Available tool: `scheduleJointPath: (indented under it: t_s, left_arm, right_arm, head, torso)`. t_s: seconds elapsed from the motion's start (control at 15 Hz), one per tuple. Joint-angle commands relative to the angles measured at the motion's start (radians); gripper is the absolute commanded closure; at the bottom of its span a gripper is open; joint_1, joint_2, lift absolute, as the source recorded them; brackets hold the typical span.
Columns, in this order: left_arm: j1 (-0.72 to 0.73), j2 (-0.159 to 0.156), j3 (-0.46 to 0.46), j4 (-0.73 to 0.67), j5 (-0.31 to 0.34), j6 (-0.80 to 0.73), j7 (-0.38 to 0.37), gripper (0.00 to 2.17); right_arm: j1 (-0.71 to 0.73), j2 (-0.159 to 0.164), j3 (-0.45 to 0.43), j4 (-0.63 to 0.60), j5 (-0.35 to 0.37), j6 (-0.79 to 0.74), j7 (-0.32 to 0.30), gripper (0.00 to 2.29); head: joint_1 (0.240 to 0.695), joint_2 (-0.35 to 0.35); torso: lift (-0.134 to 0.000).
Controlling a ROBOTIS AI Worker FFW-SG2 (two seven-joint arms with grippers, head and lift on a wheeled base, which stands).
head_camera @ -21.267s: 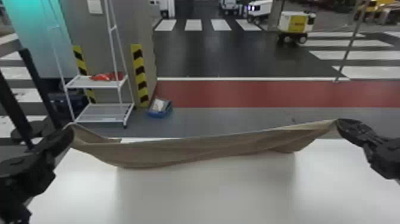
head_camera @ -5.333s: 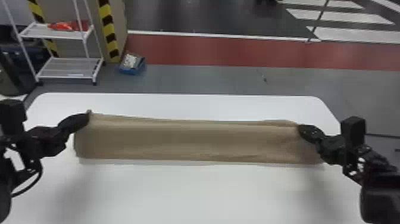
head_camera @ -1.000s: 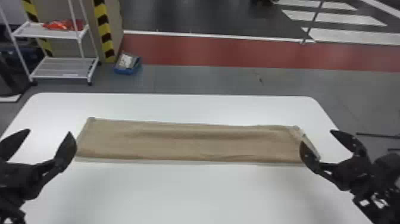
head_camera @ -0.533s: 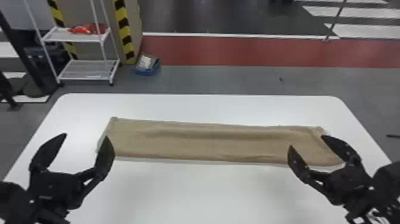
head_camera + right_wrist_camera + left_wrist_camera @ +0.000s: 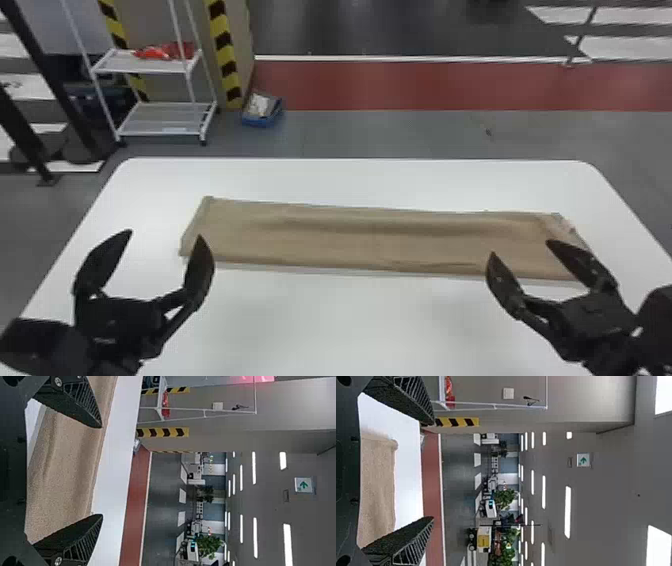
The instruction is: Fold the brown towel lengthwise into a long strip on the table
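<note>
The brown towel (image 5: 380, 237) lies as a long flat strip across the white table (image 5: 350, 320), a low ridge running along it and its right end slightly uneven. My left gripper (image 5: 165, 234) stands open on the near side of the towel's left end, touching nothing. Near the right end, on the near side, my right gripper (image 5: 520, 247) is open too, with nothing held. In the left wrist view the towel (image 5: 377, 487) lies beyond my left gripper (image 5: 434, 471). The right wrist view has the towel (image 5: 65, 467) behind the spread fingers of my right gripper (image 5: 102, 471).
The table's far edge (image 5: 350, 159) runs behind the towel. Past it on the floor stand a white wire shelf (image 5: 160, 119) with a red item, a blue box (image 5: 262, 110) and a striped pillar (image 5: 225, 55). A dark stand (image 5: 55, 90) is at the far left.
Both grippers were shut on the towel's ends; they have let go, opened and drawn back toward the near side. The towel, earlier held up, now rests as a strip. The head view has shifted.
</note>
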Motion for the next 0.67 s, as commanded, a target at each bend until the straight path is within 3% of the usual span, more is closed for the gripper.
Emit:
scheduleJointPath:
  t_s: [0.0,0.33,0.6]
  left_arm:
    - [0.002,0.000,-0.001,0.007,-0.011,0.002,-0.001,0.02]
    - [0.000,-0.002,-0.006,0.011,-0.019,0.020,-0.001,0.02]
    - [0.003,-0.006,-0.013,0.010,-0.019,0.020,-0.001,0.02]
  right_arm:
    - [0.007,0.002,0.001,-0.002,-0.018,-0.008,0.004,0.08]
    - [0.022,0.002,0.002,-0.007,-0.097,-0.051,0.038,0.08]
    - [0.033,0.003,0.010,-0.007,-0.107,-0.073,0.040,0.08]
  head:
    - [0.695,0.001]
    - [0.695,0.010]
    - [0.695,0.012]
  torso:
    - [-0.116]
    - [-0.116]
    - [-0.116]
